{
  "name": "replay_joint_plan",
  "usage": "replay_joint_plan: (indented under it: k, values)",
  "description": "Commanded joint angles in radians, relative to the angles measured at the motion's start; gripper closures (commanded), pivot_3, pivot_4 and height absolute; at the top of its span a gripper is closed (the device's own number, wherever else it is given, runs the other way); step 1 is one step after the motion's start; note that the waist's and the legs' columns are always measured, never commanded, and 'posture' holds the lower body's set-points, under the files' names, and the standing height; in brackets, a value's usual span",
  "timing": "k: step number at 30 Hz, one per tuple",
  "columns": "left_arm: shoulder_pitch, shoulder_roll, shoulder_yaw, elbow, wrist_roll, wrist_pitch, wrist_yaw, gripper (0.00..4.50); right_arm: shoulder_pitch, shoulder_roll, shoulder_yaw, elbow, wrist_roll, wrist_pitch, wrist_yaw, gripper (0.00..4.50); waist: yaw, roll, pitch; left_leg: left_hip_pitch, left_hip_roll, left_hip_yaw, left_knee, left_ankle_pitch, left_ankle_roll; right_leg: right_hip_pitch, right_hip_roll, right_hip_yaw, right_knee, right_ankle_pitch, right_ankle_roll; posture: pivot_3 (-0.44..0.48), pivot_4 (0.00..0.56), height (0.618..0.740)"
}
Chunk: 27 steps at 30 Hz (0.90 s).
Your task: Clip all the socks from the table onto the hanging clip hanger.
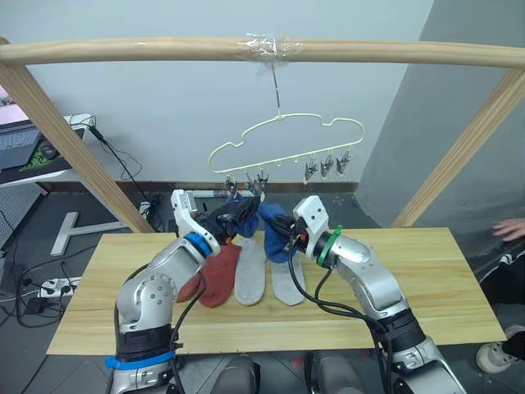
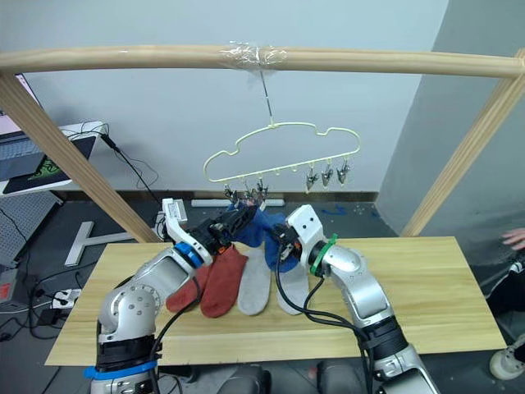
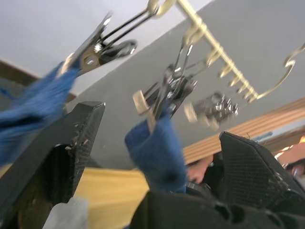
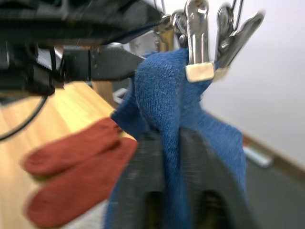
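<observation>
Hanging blue socks (image 4: 190,124) look soft, knitted, clipped at hanger (image 1: 287,139).

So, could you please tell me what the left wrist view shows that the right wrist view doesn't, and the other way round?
The left wrist view alone shows the clip hanger wire running away with further clips along it, and the left end effector spread open. The right wrist view alone shows two rust-red socks lying on the table, and the right end effector pinching the blue sock. Both show a metal clip biting that blue fabric.
</observation>
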Motion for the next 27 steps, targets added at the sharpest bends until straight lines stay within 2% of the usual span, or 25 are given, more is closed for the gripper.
replay_joint_plan:
  k: [1,5,7,8,11,15,17,19,22,23,27]
  values:
    - [-0.003,0.011,0.006,-0.041,-0.017,-0.006,-0.008,0.00,-0.017,0.021,-0.015,-0.026,0.069,0.047,0.025,2.40,0.003,0.000,0.000,0.000,0.000,0.000,0.000,0.000,0.000,0.000,0.000,0.000,0.000,0.000,0.000,0.038,0.149,0.740]
    - [0.000,0.009,0.001,-0.043,-0.018,-0.010,-0.004,0.00,-0.023,0.027,-0.014,-0.031,0.098,0.083,0.031,0.91,0.007,0.000,0.000,0.000,-0.001,0.000,0.001,0.000,0.000,0.000,-0.001,0.000,0.000,0.000,0.000,0.038,0.149,0.740]
    - [0.025,0.024,-0.037,-0.070,0.012,-0.019,-0.025,0.00,-0.018,0.004,-0.007,-0.022,0.078,0.072,0.031,0.21,0.009,0.000,0.000,0.000,-0.001,0.000,0.000,0.000,0.000,0.000,-0.001,0.000,0.000,0.000,0.000,0.042,0.144,0.740]
    - [0.032,0.029,-0.049,-0.078,0.020,-0.022,-0.031,0.00,-0.016,-0.003,-0.005,-0.019,0.072,0.068,0.030,0.07,0.010,0.000,0.000,0.000,-0.001,0.000,0.000,0.000,0.000,0.000,-0.001,0.000,0.000,0.000,0.000,0.042,0.144,0.740]
    - [0.052,0.050,-0.092,-0.095,0.068,-0.054,-0.054,0.00,-0.002,-0.032,-0.020,-0.024,0.066,0.059,0.027,0.07,0.014,0.000,0.000,0.000,-0.001,0.001,0.000,0.000,0.000,0.000,-0.001,0.000,0.000,0.000,0.000,0.042,0.144,0.740]
    - [0.050,0.075,-0.170,-0.089,0.193,-0.161,-0.084,0.00,0.009,-0.077,-0.025,-0.030,0.029,0.019,0.001,0.07,0.021,0.000,0.000,0.000,-0.001,0.001,0.000,0.000,0.000,0.000,0.000,0.000,0.000,0.000,0.000,0.039,0.143,0.740]
    - [0.045,0.072,-0.188,-0.079,0.243,-0.211,-0.082,0.00,0.016,-0.093,-0.024,-0.038,0.029,0.010,0.011,0.07,0.022,0.000,0.000,0.000,-0.001,0.001,0.000,0.000,0.000,0.000,0.000,0.001,0.000,0.000,0.000,0.039,0.143,0.740]
    - [0.040,0.095,-0.261,-0.069,0.331,-0.275,-0.115,0.00,0.029,-0.129,-0.040,-0.068,0.039,0.014,0.033,0.07,0.022,0.000,0.000,0.000,-0.001,0.001,0.000,0.000,0.000,0.000,0.000,0.001,0.000,0.000,0.000,0.030,0.146,0.740]
    - [0.033,0.081,-0.300,-0.055,0.385,-0.332,-0.122,0.00,0.052,-0.182,-0.064,-0.116,0.055,0.021,0.059,0.07,0.025,0.000,0.000,0.000,-0.001,0.001,0.000,0.000,0.000,0.000,-0.001,0.001,0.000,0.000,0.000,0.030,0.146,0.740]
    - [0.023,0.071,-0.301,-0.037,0.412,-0.358,-0.104,0.39,0.059,-0.199,-0.082,-0.139,0.069,0.029,0.066,0.00,0.026,0.000,0.000,-0.001,-0.001,0.001,0.000,0.000,0.000,0.000,-0.001,0.001,-0.001,0.000,0.000,0.021,0.147,0.740]
    - [-0.007,0.047,-0.317,0.017,0.488,-0.415,-0.076,1.47,0.064,-0.244,-0.123,-0.191,0.104,0.044,0.080,0.00,0.026,0.000,0.000,-0.001,-0.001,0.001,0.000,0.000,0.000,0.000,-0.001,0.000,-0.001,0.000,0.000,0.013,0.148,0.740]
